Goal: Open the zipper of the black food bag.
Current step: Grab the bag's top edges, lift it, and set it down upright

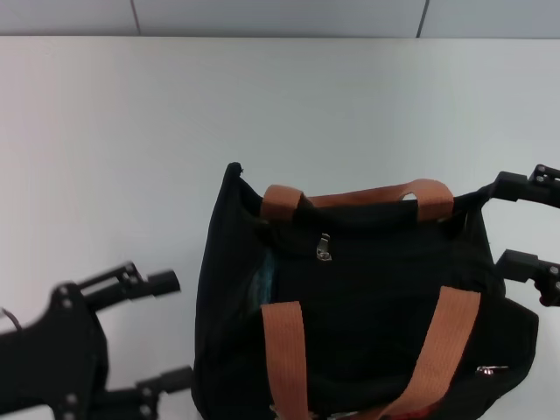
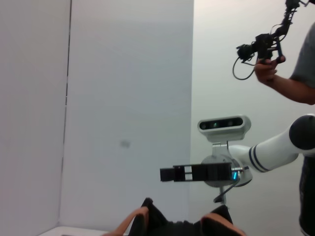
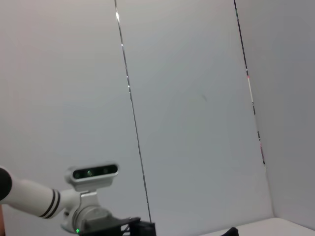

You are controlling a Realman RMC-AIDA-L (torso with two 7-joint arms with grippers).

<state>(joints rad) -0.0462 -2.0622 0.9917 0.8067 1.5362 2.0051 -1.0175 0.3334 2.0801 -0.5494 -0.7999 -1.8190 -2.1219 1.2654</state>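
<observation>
The black food bag [image 1: 376, 306] stands at the near middle of the white table, with two orange-brown straps [image 1: 284, 359]. The zipper's silver pull tab [image 1: 324, 248] sits on the top seam, left of centre. Left of it, teal lining [image 1: 264, 282] shows through a gap. My left gripper [image 1: 171, 331] is open just left of the bag, with nothing between its fingers. My right gripper [image 1: 506, 223] is open at the bag's right top corner, its far finger [image 1: 512, 185] against the fabric. The left wrist view shows the bag's top [image 2: 162, 221] and the right gripper [image 2: 170, 174] farther off.
A second small silver pull [image 1: 490, 370] sits low on the bag's right side. White table [image 1: 175, 131] stretches behind the bag to a wall. A person [image 2: 295, 83] holding a device stands behind the robot.
</observation>
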